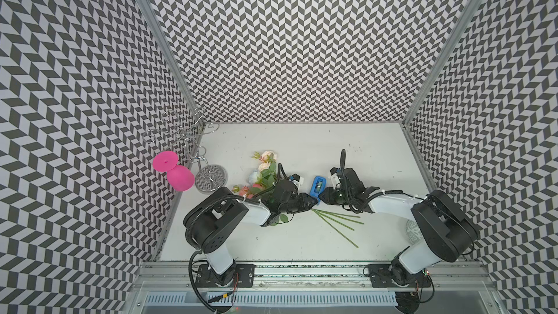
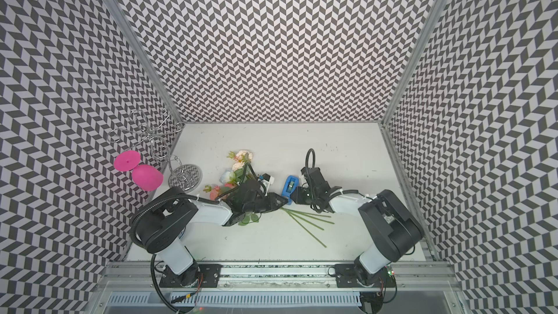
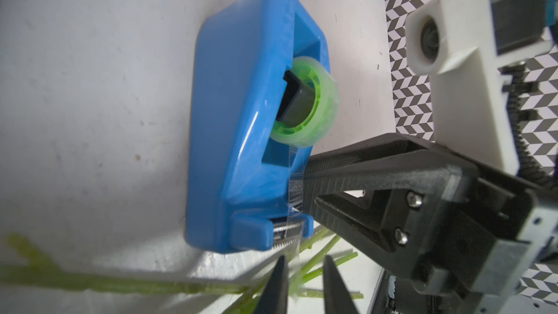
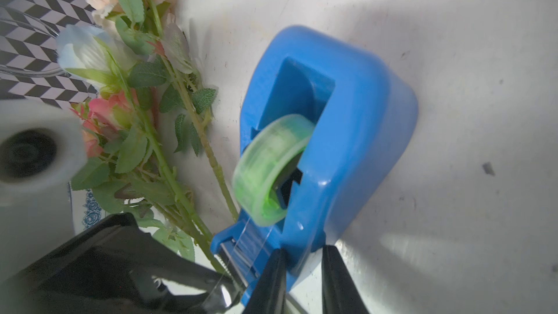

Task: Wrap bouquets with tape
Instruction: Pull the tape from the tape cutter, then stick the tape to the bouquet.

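Noted tape dispenser [image 1: 318, 188]: glossy blue plastic, rounded wedge, holding a translucent pale green tape roll [image 3: 305, 104] on a black hub [image 3: 297, 101], with a toothed metal cutter [image 3: 287, 232] at the low end. Standing on the matt white, scuffed worktop [image 1: 302, 143], midway between both arms.

Just beside it, flowers [image 1: 265, 172] lying flat: cloth blooms in peach, pink and white, toothed green leaves, thin green stems [image 1: 335, 222] fanned out toward the robot's side. Middle of the bunch hidden under the left arm [image 1: 238, 215].

Farther left: curly chrome wire rack [image 1: 181, 137] with a smooth pink goblet [image 1: 178, 173] hanging on it. Patterned round dish [image 1: 411, 232] half hidden by the right arm [image 1: 392, 203]. Black-and-white chevron walls [image 1: 287, 40] all round.

Of the jaws: right jaws clamped on the dispenser's side wall near the cutter; left jaws nearly together about a clear tape strip [image 3: 294, 176] drawn over the cutter. Cannot tell whether pinched.
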`<state>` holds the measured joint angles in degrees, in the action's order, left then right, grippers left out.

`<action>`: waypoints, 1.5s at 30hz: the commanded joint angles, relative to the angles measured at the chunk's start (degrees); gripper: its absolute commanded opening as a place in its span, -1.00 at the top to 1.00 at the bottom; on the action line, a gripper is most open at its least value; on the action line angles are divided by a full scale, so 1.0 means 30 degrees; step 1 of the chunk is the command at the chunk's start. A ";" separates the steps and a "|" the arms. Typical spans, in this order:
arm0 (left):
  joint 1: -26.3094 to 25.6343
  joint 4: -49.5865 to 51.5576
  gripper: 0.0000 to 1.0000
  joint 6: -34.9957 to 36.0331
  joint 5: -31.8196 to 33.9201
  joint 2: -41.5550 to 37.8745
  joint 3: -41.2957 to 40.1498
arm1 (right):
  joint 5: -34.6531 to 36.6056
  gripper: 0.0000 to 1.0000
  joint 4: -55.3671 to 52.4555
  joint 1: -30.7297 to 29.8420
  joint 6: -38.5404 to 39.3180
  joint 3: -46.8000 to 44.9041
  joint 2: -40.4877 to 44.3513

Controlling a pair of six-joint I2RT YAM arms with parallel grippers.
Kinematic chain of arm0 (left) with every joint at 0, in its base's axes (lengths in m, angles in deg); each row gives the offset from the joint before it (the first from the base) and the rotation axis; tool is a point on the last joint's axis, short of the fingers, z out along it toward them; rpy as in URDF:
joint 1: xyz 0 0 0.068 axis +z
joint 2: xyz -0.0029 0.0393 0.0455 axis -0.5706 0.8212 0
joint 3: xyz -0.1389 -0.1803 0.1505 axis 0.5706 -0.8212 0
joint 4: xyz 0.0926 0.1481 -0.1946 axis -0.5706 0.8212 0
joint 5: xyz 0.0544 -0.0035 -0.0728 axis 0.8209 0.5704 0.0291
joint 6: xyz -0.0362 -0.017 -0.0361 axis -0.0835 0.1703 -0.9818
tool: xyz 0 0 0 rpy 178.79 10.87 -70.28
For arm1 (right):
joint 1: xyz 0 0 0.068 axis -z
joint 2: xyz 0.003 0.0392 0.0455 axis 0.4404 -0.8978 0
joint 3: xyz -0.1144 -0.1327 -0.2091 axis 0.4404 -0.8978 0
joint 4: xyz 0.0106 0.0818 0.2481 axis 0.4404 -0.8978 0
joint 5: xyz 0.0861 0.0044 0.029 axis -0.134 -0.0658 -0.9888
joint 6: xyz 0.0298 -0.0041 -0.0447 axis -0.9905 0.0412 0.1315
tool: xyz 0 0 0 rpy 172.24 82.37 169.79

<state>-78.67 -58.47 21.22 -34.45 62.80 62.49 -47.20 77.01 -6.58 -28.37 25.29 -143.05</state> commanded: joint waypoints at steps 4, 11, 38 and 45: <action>-0.0059 -0.0418 1.00 -0.0084 0.0115 -0.0133 0.0489 | 0.0231 0.56 0.0763 -0.0108 0.0106 0.0431 -0.0427; -0.0073 0.1102 1.00 -0.0037 0.0241 -0.1938 -0.0001 | 0.0778 0.56 0.0144 -0.0375 0.0301 0.0979 -0.0753; -0.1127 0.6870 1.00 0.0071 0.1990 -0.3060 -0.0627 | 0.1223 0.62 -0.0282 -0.0730 -0.0721 0.2186 -0.2529; -0.1224 0.7567 1.00 0.0218 0.2391 -0.2299 -0.0276 | 0.1164 0.62 -0.0088 -0.0747 -0.0792 0.2172 -0.2529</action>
<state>-81.53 -39.85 21.24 -27.23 53.71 60.65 -46.24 76.07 -8.59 -30.10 31.49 -148.47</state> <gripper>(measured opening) 0.048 0.191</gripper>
